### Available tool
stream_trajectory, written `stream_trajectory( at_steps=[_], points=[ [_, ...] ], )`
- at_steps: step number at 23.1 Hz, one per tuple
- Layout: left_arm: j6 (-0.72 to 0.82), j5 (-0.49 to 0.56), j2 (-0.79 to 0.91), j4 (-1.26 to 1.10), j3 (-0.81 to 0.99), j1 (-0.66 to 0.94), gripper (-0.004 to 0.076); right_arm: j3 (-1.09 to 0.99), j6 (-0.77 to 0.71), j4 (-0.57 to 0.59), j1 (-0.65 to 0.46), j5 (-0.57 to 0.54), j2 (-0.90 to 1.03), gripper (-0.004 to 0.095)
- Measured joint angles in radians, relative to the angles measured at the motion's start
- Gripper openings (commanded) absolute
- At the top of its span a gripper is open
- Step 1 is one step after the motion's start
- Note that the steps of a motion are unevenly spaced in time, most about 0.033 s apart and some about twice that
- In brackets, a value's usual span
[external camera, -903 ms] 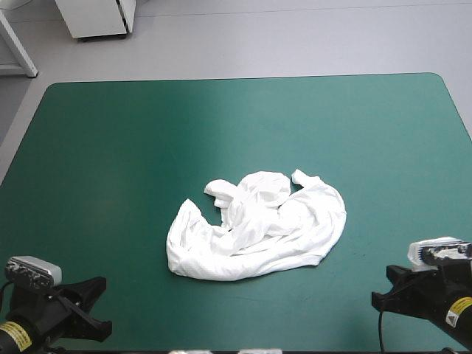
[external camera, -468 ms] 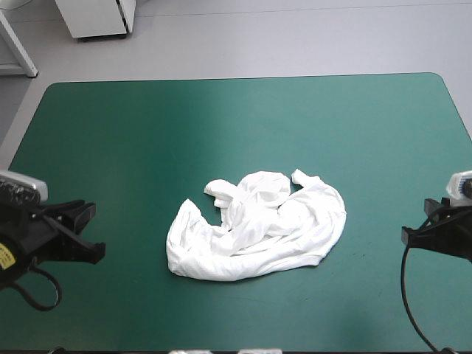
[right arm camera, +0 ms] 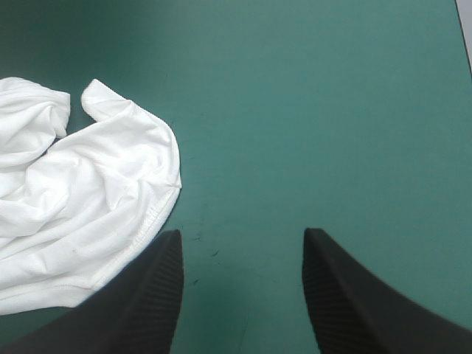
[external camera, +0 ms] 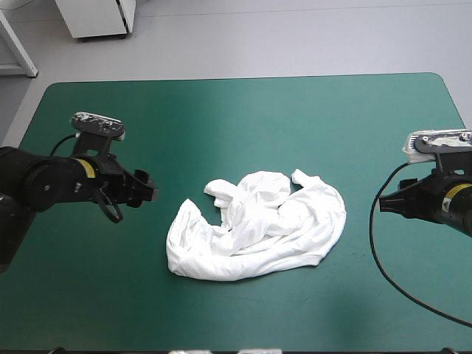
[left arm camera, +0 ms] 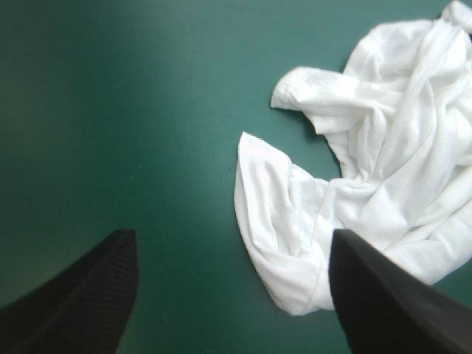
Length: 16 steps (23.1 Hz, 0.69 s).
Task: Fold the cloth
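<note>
The white T-shirt (external camera: 254, 225) lies in a crumpled heap near the middle of the teal-green table. My left gripper (external camera: 150, 195) hovers just left of the heap, open and empty. In the left wrist view the T-shirt (left arm camera: 369, 169) lies ahead of the left gripper (left arm camera: 234, 243), toward one finger's side, and a pale fold reaches close to the fingers. My right gripper (external camera: 383, 205) hangs to the right of the heap, open with nothing in it. The right wrist view has the T-shirt's hemmed edge (right arm camera: 88, 199) beside one finger of the right gripper (right arm camera: 243, 240), with bare cover between the fingers.
Bare teal-green cover (external camera: 243, 125) stretches on all sides of the heap, widest toward the far edge. The right arm's black cable loops over the table near the front right corner.
Both arms have come up from the table's front corners, the left one also inward toward the heap. Both grippers, shut earlier, now stand open. The T-shirt has not moved.
</note>
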State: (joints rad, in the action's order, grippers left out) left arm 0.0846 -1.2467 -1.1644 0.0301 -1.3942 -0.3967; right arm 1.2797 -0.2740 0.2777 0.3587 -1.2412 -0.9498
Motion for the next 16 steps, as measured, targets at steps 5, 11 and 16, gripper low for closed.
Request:
stream_trajectory(
  at_steps=[5, 11, 16],
  points=[
    [0.051, 0.011, -0.063, -0.030, 0.097, 0.000, 0.0530, 0.000, -0.003, 0.000, 0.000, 0.000, -0.022, 0.0486],
    [0.094, 0.209, -0.083, -0.065, 0.369, 0.000, 0.0530, 0.000, -0.004, 0.000, 0.000, 0.006, -0.025, 0.0481],
    [0.098, 0.311, -0.217, -0.084, 0.467, 0.000, 0.0506, 0.000, -0.004, 0.000, 0.000, 0.008, -0.055, 0.0469]
  ],
)
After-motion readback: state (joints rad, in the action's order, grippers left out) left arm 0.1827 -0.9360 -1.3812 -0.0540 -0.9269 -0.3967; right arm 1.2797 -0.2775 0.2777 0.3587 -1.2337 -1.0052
